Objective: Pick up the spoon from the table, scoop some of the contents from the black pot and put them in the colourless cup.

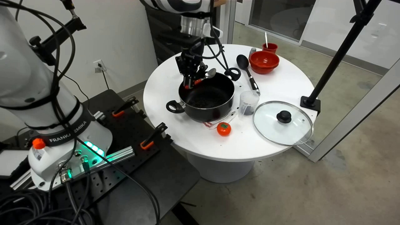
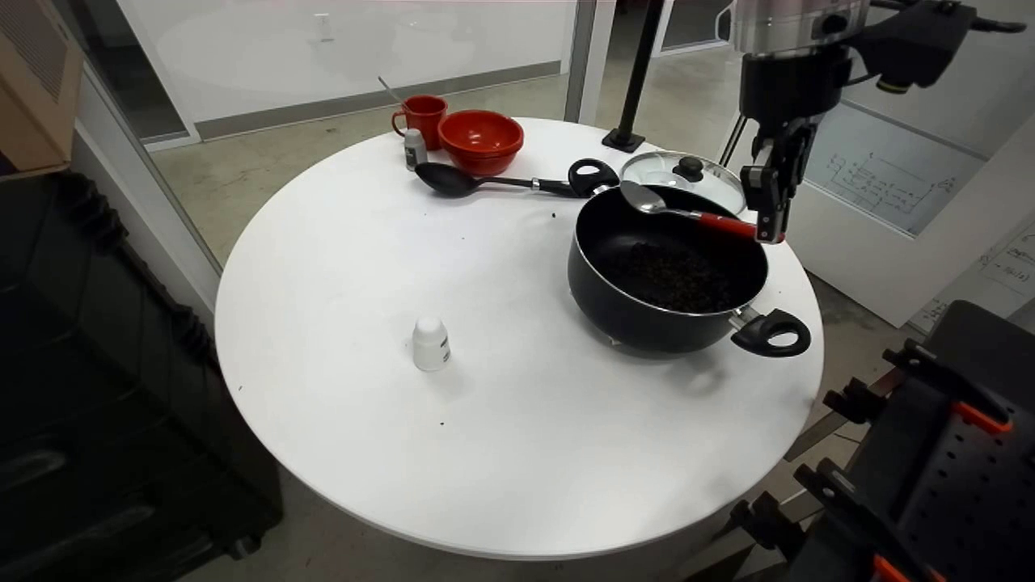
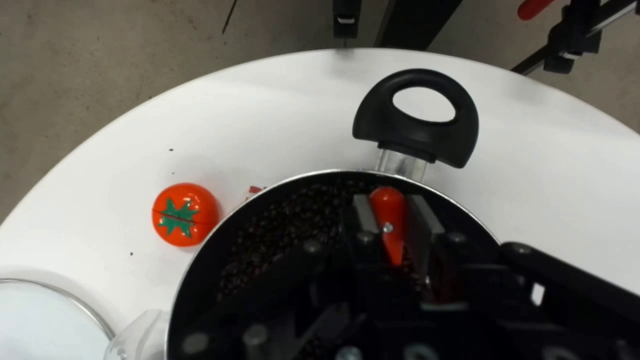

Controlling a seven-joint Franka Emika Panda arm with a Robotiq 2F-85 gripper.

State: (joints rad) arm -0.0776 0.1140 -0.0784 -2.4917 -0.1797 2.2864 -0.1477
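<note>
Fingers (image 3: 425,216) clamped on the red-handled spoon (image 2: 724,224), held over the black pot (image 2: 627,319); head near the rim, can't tell if touching, looks unloaded. Likely scooping: swing head inside, pitch it down, push shallow through the beans (image 2: 675,275), level before lifting. Handle may pivot, so go slow. Clear cup (image 1: 248,101) just beside the pot.

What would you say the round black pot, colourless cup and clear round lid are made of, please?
Round black pot: probably satin-coated metal, given its silvery rim.
Colourless cup: see-through and smooth, so plastic or glass, unclear which.
Clear round lid: probably glossy glass, transparent within a metallic band.
</note>
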